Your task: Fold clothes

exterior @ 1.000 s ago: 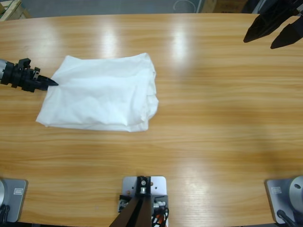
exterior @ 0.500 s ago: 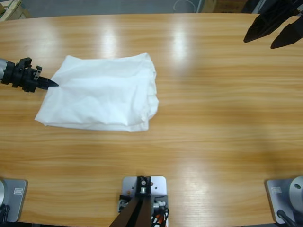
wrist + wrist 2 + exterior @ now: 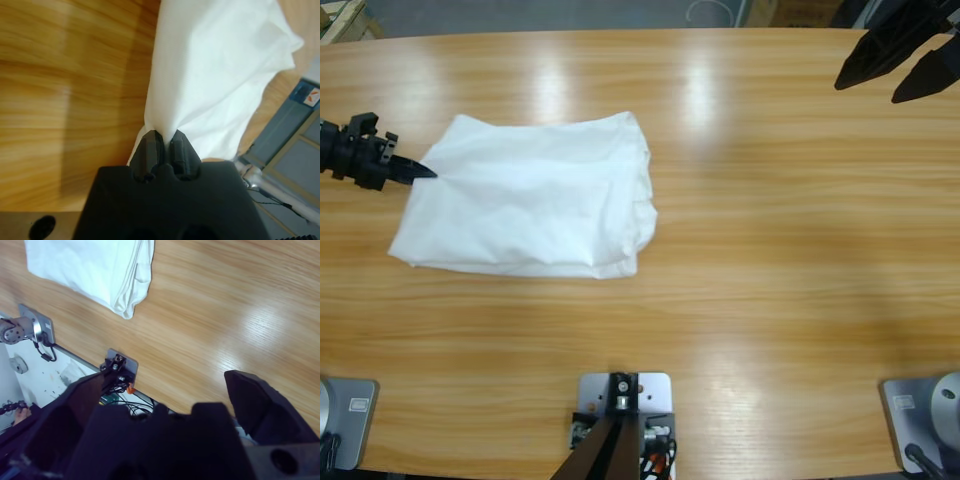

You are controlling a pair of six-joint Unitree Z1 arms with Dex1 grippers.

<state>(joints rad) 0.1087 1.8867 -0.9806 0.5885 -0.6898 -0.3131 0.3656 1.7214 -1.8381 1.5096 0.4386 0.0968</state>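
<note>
The shirt (image 3: 525, 197) lies folded into a rough rectangle on the tabletop (image 3: 770, 300), left of centre in the high view. Its long edges run roughly L–R, and the whole shape sits slightly skewed, the near-left corner reaching farthest left. The right end is bunched, w/ several layers stacked and a rounded, wrinkled edge; the rest is fairly flat and smooth. No logo shows on the upper face.

Left gripper (image 3: 420, 170) comes in low from the left edge, about level w/ the middle of the shirt's left edge. Its jaws are pinched together on the cloth at the left edge – the left wrist view shows the shirt (image 3: 220, 75) gathered into a small peak right at the two black tips (image 3: 165, 145), w/ the fabric fanning away from them over the wood. The cloth looks thin there, a fold or two running away from the pinch.

Right gripper (image 3: 895, 65) hangs at the far-right corner of the tabletop, well apart from the shirt, holding nothing. Its jaws stand wide apart – in the right wrist view (image 3: 160, 390) there's bare wood between them, and the shirt's bunched end (image 3: 100, 270) shows far off at the top left.

Bright light patches reflect off the tabletop near its far edge.
</note>
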